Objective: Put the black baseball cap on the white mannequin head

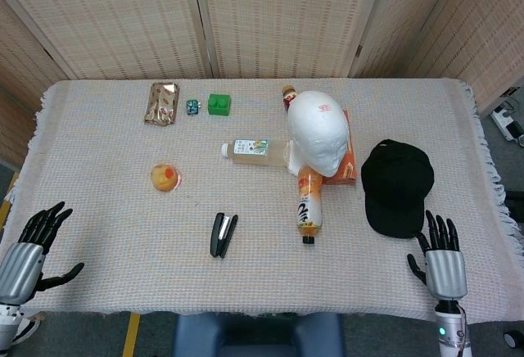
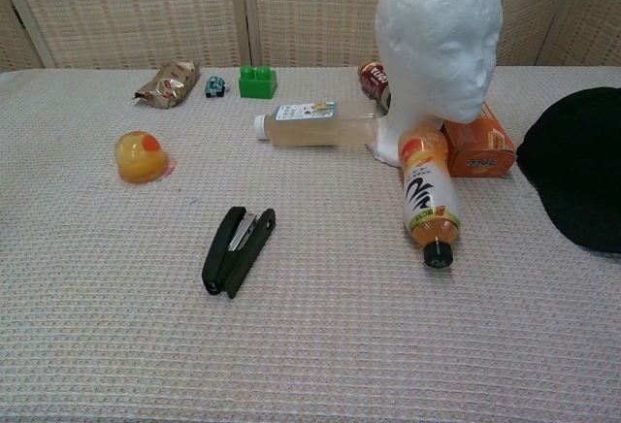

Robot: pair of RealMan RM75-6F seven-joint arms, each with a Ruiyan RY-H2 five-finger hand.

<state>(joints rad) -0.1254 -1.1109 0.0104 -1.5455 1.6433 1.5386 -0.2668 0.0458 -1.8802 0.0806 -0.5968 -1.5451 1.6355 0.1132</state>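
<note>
The black baseball cap (image 1: 397, 185) lies flat on the table at the right, its edge also at the right border of the chest view (image 2: 580, 171). The white mannequin head (image 1: 319, 132) stands upright just left of it, large in the chest view (image 2: 439, 40). My right hand (image 1: 440, 257) hovers near the table's front edge just below the cap's brim, fingers spread, holding nothing. My left hand (image 1: 34, 250) is at the front left corner, fingers apart and empty. Neither hand shows in the chest view.
An orange drink bottle (image 1: 309, 203) lies in front of the head, a pale tea bottle (image 1: 255, 150) to its left, an orange box (image 1: 348, 160) beside it. A black stapler (image 1: 223, 235), a yellow jelly cup (image 1: 164, 177), a green brick (image 1: 219, 104) and a snack packet (image 1: 162, 103) sit further left.
</note>
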